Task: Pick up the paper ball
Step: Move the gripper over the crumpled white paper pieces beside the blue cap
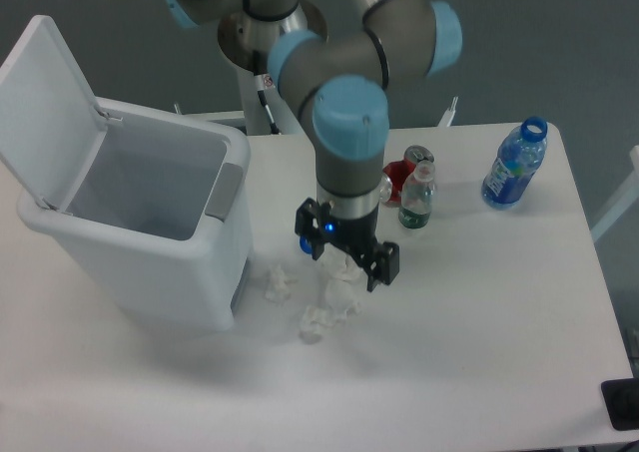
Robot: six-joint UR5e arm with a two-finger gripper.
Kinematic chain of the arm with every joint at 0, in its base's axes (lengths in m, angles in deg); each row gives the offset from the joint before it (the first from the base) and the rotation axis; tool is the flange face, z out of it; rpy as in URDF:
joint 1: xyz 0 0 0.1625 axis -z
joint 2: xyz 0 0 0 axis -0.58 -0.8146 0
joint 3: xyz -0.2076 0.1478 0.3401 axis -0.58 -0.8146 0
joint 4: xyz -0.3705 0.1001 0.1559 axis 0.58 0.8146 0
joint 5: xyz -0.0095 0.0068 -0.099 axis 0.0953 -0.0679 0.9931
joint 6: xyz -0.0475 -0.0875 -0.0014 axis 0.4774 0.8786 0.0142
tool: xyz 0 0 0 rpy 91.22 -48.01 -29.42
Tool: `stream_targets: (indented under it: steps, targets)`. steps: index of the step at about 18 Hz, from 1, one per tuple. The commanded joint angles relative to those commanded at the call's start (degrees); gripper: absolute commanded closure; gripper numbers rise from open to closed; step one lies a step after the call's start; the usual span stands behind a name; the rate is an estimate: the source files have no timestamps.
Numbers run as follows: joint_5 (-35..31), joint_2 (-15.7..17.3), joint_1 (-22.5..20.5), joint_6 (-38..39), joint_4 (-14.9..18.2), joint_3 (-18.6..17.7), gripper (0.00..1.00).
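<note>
Four crumpled white paper balls lie on the white table in front of the bin: one at the left (279,283), one lower down (319,319), and two (341,287) right under my gripper. My gripper (344,258) hangs open well above those last two balls, its black fingers (383,268) spread to either side, nothing held. The arm's wrist hides part of one ball and most of a blue bottle cap (304,243).
A white bin (150,223) with its lid raised stands at the left. Behind the gripper are a red can (406,170) and a small clear bottle (416,199). A blue water bottle (514,164) stands at the far right near the table edge.
</note>
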Motion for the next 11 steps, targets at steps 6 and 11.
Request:
stream_targets:
  steps: [6,11]
  targets:
    - [1.8,-3.6,0.3,0.2,-0.1,-0.2,0.00]
    - [1.8,-4.9,1.1,0.2,-0.1,-0.2,0.00]
